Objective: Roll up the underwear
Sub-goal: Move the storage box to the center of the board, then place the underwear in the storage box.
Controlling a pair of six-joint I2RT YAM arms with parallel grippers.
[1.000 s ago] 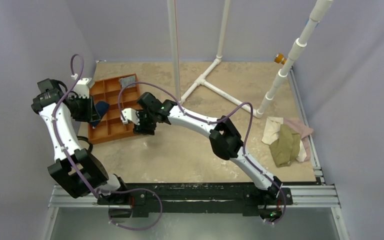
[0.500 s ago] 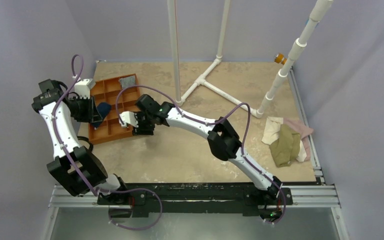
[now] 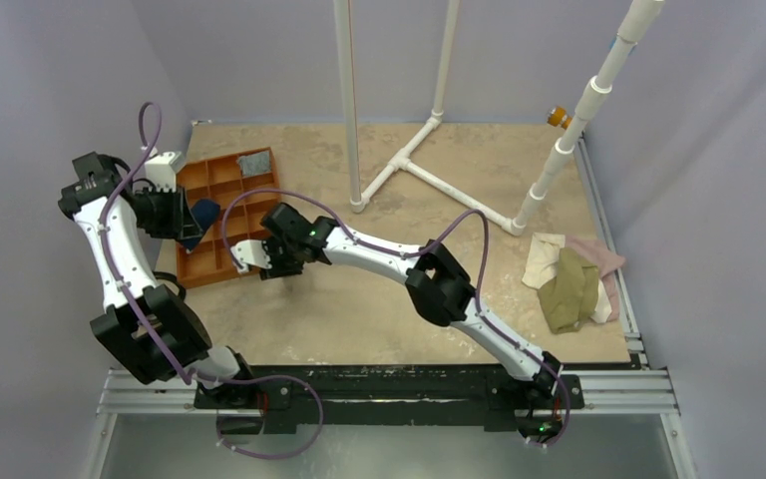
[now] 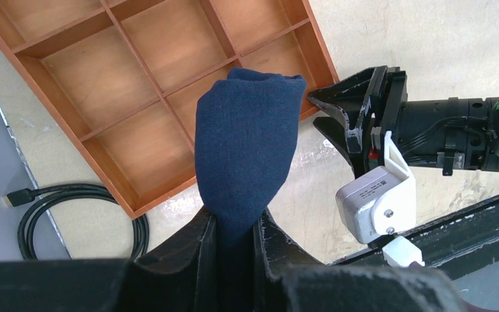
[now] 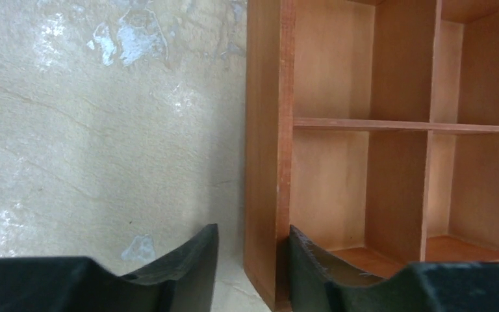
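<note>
The navy-blue underwear (image 4: 247, 143), rolled into a bundle, is pinched in my left gripper (image 4: 235, 224) and hangs above the orange compartment tray (image 4: 136, 84). In the top view the underwear (image 3: 202, 213) sits over the tray's middle compartments (image 3: 221, 261), held by the left gripper (image 3: 188, 220). My right gripper (image 5: 252, 250) straddles the tray's near wall (image 5: 266, 162) near its right corner. One finger is inside against the wall; the other is outside with a small gap. It also shows in the top view (image 3: 264, 261) and the left wrist view (image 4: 334, 114).
A grey cloth (image 3: 254, 162) lies in a far tray compartment. An olive-green garment (image 3: 571, 289) and pale pink cloth (image 3: 603, 257) lie at the table's right edge. A white pipe frame (image 3: 429, 170) stands at the back. A black cable (image 4: 78, 201) lies left of the tray.
My right gripper has moved down at the tray's near wall near its right corner. My left arm has barely moved, still holding the underwear.
</note>
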